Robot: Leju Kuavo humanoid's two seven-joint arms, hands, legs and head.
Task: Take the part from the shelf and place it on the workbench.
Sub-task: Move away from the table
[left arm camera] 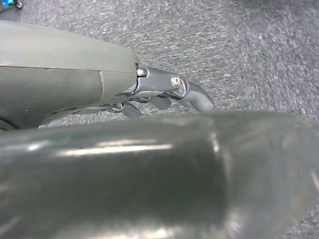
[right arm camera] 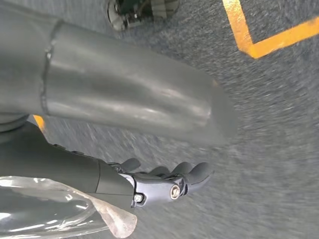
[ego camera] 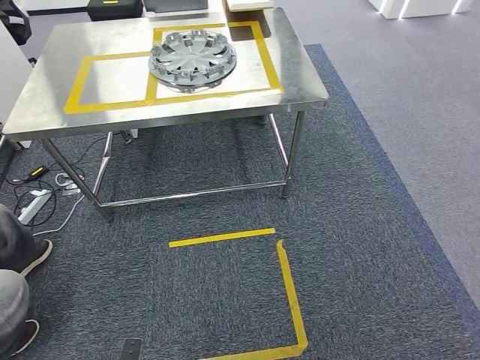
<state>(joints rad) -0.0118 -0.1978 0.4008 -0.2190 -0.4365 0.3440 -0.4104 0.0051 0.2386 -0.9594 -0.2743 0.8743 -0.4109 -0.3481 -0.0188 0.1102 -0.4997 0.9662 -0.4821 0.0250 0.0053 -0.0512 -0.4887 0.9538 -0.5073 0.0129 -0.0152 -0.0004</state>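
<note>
Already the hubcap (ego camera: 193, 58) lies in the workbench's (ego camera: 51, 79) far right taped box; both hands (left arm camera: 165, 92) (right arm camera: 165, 181) hang empty, fingers loosely apart.

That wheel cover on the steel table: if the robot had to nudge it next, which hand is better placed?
Neither clearly: left hand and right hand both hang over carpet, holding nothing. The wheel cover lies slightly left of centre, perhaps favouring the left.

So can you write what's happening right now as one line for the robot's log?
part: wheel cover flat on workbench, inside right yellow tape box | left hand: empty, above carpet | right hand: empty, above carpet
</note>
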